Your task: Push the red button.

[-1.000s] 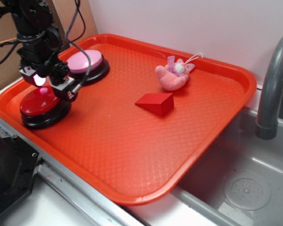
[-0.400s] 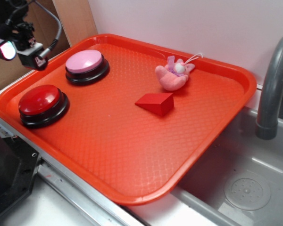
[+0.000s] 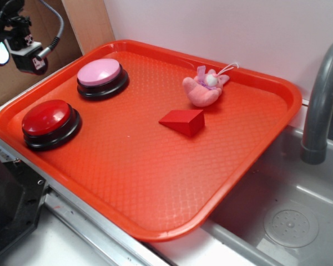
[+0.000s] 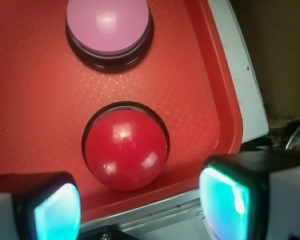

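Red button (image 3: pixel 46 117): glossy round red dome on black circular base, highlights on top. Sits at left end of red tray (image 3: pixel 155 183), lower left of exterior frame; centre of wrist frame. Pink button (image 3: pixel 100 73) just behind it, apart. End effector (image 3: pixel 14 52) at upper left, above tray edge, clear of button. Fingers (image 4: pixel 55 210) apart, holding nothing.

The exterior view looks down at an angle across the whole red tray (image 3: pixel 155 166) from its front corner. The wrist view looks steeply down from close above, between the gripper's fingers (image 4: pixel 50 210). Both show the red button (image 3: pixel 46 118) and pink button (image 3: pixel 100 73).
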`<state>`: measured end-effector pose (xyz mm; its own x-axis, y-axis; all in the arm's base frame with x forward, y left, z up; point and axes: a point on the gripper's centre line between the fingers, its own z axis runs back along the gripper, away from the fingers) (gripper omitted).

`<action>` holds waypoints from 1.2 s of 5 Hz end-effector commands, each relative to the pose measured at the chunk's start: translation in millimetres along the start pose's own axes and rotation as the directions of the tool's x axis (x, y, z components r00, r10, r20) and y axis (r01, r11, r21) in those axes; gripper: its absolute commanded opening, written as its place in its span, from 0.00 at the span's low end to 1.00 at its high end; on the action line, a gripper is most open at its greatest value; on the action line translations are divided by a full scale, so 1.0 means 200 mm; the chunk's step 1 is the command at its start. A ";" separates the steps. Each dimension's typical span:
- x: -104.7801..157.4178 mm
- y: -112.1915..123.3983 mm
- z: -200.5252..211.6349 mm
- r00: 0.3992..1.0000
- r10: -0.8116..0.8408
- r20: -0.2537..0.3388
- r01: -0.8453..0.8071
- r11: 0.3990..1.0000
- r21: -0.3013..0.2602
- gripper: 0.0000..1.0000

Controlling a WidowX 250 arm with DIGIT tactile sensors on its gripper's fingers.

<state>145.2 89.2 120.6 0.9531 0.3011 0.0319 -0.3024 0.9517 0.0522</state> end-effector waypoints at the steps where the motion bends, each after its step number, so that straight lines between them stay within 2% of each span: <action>1: 0.04 0.00 0.10 0.994 0.067 0.084 -0.070 0.997 0.034 1.00; 3: 0.05 0.02 0.15 0.992 0.084 0.099 -0.088 0.995 0.038 1.00; 6: 0.04 -0.01 0.21 0.996 0.052 0.075 -0.053 0.998 0.022 1.00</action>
<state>146.6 82.2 149.5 0.9345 0.3506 0.0618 -0.3547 0.9319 0.0755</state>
